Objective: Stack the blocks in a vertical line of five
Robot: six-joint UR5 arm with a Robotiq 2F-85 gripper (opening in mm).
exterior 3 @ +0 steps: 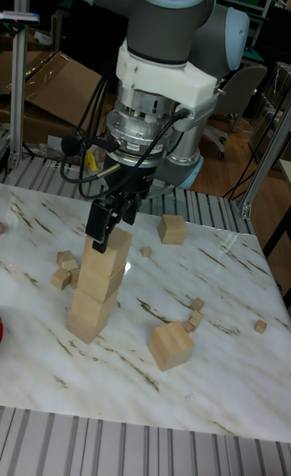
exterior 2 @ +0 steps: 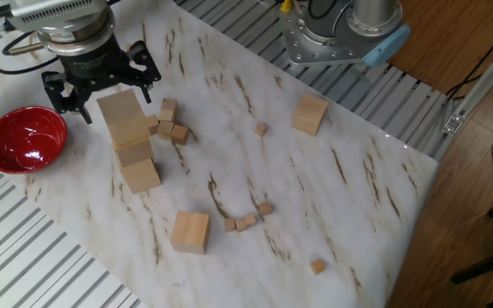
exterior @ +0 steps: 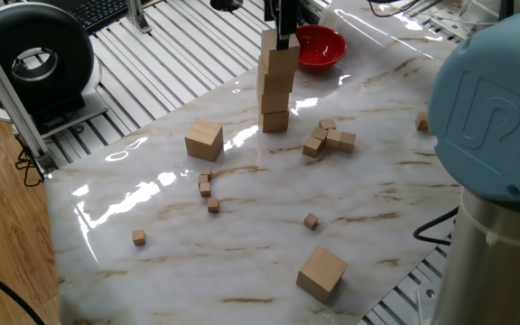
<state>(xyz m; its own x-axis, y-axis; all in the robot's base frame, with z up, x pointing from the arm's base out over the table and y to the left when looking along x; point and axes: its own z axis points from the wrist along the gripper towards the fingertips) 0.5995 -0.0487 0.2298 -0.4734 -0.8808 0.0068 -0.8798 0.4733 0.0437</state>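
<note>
Other fixed view, left to right. Red bowl [exterior 2: 24, 137] at the far left edge of the counter [exterior 2: 358, 197]. Next to it the pincer [exterior 2: 103, 90], released: jaws spread wider than the top block [exterior 2: 118, 109] and standing off its sides, no contact that I can see. Top block sits on the stack [exterior 2: 135, 154], four blocks high by my count, so one short of five. In the tall fixed view the stack [exterior 3: 97, 290] is stepped, upper blocks offset from lower ones, not squared up. Tiny cubes [exterior 2: 171, 124] are clustered just beside the stack base. Further right is one loose block [exterior 2: 190, 232] near the counter's front edge, then a second loose block [exterior 2: 310, 114] well apart toward the arm base.

Step in hand, as judged: clearing away after setting the fourth block.

To do it well:
- go straight up, no sideways drift
- keep the jaws wide until they are above the top face; a brush on that block could topple the stepped stack
- then take either loose block; the nearer one means less travel
- set it centred over the stack's lean, not just over the top block
</note>
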